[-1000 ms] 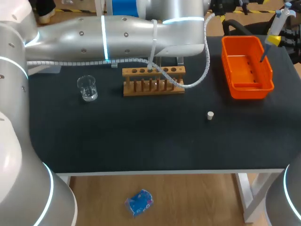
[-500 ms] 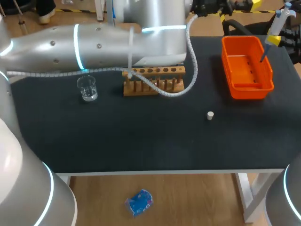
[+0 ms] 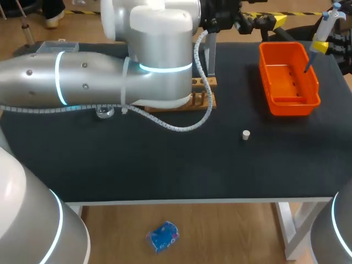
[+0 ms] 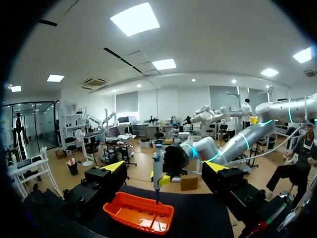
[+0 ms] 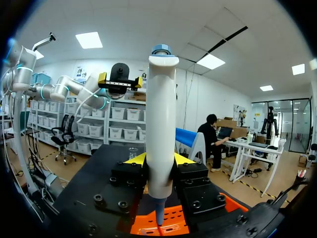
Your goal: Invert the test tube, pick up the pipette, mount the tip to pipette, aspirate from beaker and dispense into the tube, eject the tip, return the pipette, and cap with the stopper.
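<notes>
Two arms work at the table [image 3: 165, 159], and in the head view only one has moved since a second ago: the left arm [image 3: 82, 82], which then lay across the back of the table behind the wooden rack [image 3: 204, 94], has swung forward and turned. It now covers most of the rack and nearly all of the beaker [image 3: 103, 113], both of which were in plain sight before. The left end effector [image 3: 272, 23] has come into view at the far edge, just beside the orange tray [image 3: 289, 71], with nothing in it. The right end effector [image 3: 320, 47] stands where it was, above the tray's far right corner, grasping the pipette [image 3: 327, 25], whose narrow lower end hangs over the tray. The stopper [image 3: 246, 134] lies unmoved on the bare table, well apart from the tray and the rack. The test tube cannot be made out. In the left wrist view, the left end effector [image 4: 166, 167] is released, its fingers spread wide and empty. Ahead of it the pipette [image 4: 157, 168] stands upright over the orange tray [image 4: 138, 213], in the grip of the right end effector [image 4: 165, 179]. In the right wrist view, the right end effector [image 5: 159, 161] is clenched on the pipette [image 5: 161, 124], both fingers pressed against its white body, with the orange tray [image 5: 173, 222] under it. Beyond, the left end effector [image 5: 120, 80] faces it with spread fingers.
</notes>
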`<state>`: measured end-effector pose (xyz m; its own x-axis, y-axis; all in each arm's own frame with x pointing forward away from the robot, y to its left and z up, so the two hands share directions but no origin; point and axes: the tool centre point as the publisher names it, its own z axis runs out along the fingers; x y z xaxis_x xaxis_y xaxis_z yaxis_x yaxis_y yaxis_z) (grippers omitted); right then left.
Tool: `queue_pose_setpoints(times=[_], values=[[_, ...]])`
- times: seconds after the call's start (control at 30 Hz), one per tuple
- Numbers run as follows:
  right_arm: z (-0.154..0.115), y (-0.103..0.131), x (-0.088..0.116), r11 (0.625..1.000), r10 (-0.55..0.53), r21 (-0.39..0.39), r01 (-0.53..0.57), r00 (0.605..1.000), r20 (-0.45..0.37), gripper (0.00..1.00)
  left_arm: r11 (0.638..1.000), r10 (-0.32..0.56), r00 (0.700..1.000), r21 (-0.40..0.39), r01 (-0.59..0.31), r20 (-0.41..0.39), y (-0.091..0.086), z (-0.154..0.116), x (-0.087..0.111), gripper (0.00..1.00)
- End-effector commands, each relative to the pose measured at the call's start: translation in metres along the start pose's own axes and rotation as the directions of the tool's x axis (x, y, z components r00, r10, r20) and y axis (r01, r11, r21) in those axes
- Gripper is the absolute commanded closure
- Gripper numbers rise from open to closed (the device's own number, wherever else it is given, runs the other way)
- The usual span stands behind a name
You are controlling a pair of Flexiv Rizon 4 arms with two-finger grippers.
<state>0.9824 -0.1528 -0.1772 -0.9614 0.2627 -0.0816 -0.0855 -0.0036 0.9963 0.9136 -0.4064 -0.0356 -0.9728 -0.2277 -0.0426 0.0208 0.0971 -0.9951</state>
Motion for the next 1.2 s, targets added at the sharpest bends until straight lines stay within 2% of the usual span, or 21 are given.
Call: queue_pose_setpoints(times=[0.03, 0.23, 0.3, 0.5, 0.63, 0.87, 1.2], values=[[0.0, 0.0, -0.001, 1.0, 0.0, 0.0, 0.0, 1.0, -0.002, 1.0, 1.0, 0.0, 1.0, 0.014, 0.0, 0.007, 0.003, 0.001, 0.002, 0.0], [0.0, 0.0, -0.001, 1.0, 0.0, 0.0, 0.0, 1.0, -0.002, 1.0, 1.0, 0.0, 1.0, 0.014, 0.0, 0.007, 0.003, 0.001, 0.002, 0.0], [0.005, 0.004, 0.005, 1.0, 0.005, -0.003, -0.005, 1.0, -0.027, 1.0, 1.0, -0.01, 1.0, 0.018, 0.01, -0.003, 0.004, -0.007, 0.002, 0.0], [0.029, 0.008, 0.023, 0.997, 0.031, -0.071, -0.038, 0.995, -0.098, 1.0, 0.996, -0.067, 0.998, 0.061, 0.067, 0.006, 0.016, -0.057, 0.012, 0.0], [0.051, 0.013, 0.038, 0.996, 0.031, -0.075, -0.043, 0.987, -0.158, 1.0, 0.994, -0.049, 0.998, 0.102, 0.046, 0.028, 0.024, -0.09, 0.024, 0.0], [0.095, 0.022, 0.07, 0.997, 0.03, -0.055, -0.046, 0.964, -0.265, 1.0, 0.996, 0.005, 0.996, 0.092, -0.013, 0.089, 0.041, -0.135, 0.043, 0.0], [0.153, 0.032, 0.123, 1.0, -0.001, -0.001, 0.001, 0.955, -0.295, 1.0, 0.994, -0.016, 0.996, 0.109, 0.006, 0.09, 0.068, -0.189, 0.049, 0.0]])
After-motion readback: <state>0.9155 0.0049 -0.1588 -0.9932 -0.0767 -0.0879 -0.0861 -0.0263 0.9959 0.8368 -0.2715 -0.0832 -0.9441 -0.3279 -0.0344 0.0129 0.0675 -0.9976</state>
